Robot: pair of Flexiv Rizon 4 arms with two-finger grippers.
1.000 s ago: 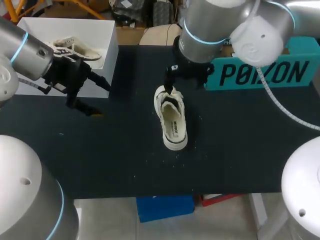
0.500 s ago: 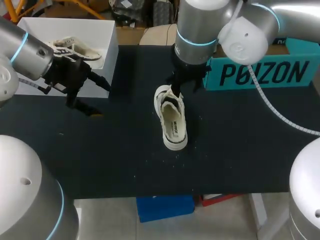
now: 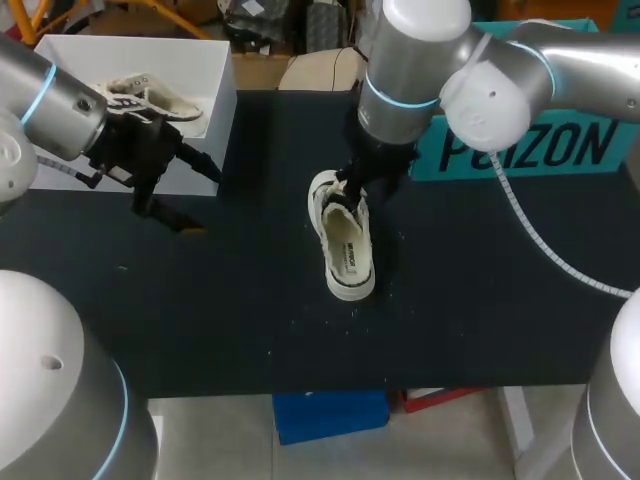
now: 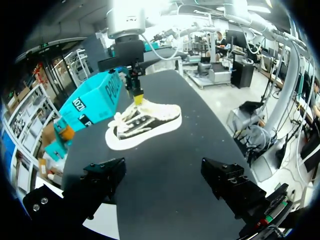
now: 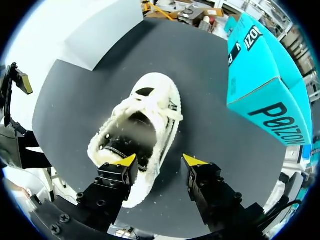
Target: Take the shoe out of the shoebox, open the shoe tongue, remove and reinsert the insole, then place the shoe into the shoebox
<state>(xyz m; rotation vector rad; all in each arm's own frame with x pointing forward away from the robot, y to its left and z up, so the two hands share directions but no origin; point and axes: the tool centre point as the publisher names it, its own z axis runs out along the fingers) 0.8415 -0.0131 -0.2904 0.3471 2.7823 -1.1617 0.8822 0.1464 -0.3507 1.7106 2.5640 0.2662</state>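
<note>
My right gripper (image 5: 160, 161) is spread over the shoe (image 3: 345, 250) at frame centre: one fingertip above its opening, the other outside. My left gripper (image 3: 200, 202) is spread at frame left, beside the white shoebox (image 3: 60, 55).

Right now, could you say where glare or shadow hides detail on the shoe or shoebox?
Head view: even light, the shoe reads clearly. Right wrist view: the white shoebox washes out to blank white; the shoe's opening is dark. Left wrist view: ceiling glare above the right arm, shoe unaffected.
</note>
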